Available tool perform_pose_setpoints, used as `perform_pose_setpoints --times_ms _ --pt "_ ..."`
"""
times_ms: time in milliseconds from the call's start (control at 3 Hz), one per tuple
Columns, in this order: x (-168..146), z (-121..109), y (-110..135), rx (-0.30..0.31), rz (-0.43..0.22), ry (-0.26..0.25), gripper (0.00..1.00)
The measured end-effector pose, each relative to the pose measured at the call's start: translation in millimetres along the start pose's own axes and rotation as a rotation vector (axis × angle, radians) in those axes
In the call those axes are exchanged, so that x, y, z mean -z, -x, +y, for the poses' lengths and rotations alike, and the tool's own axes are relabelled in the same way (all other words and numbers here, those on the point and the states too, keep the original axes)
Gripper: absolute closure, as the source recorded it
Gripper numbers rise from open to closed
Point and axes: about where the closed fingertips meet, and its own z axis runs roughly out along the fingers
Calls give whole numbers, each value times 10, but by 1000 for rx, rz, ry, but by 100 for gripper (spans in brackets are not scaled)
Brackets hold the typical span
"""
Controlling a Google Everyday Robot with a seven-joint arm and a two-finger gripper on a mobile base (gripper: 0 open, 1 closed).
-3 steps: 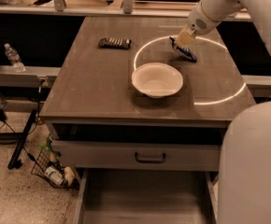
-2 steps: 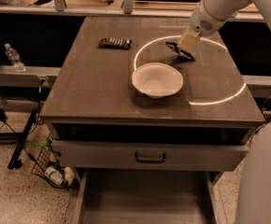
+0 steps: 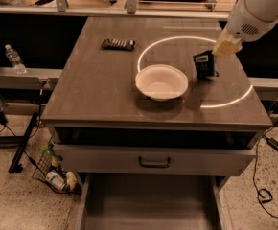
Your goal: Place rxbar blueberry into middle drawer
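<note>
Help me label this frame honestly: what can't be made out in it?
All in the camera view:
- middle drawer: its front is cut off by the bottom edge.
- rxbar blueberry: the label print is too small to read.
- dark bar, rear left: the lettering is too small to read.

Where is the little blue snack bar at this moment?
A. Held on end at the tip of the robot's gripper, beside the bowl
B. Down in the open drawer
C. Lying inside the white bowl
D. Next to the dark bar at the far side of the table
A: the blue snack bar stands on end at the tip of the gripper, just beside the bowl and well above the drawer.
</note>
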Motion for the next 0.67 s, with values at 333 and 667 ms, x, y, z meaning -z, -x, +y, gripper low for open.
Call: perform_pose_setpoints --times_ms 333,667 --pt "434 169 -198 -15 25 -45 100" --pt "909 632 -322 -34 30 -28 100"
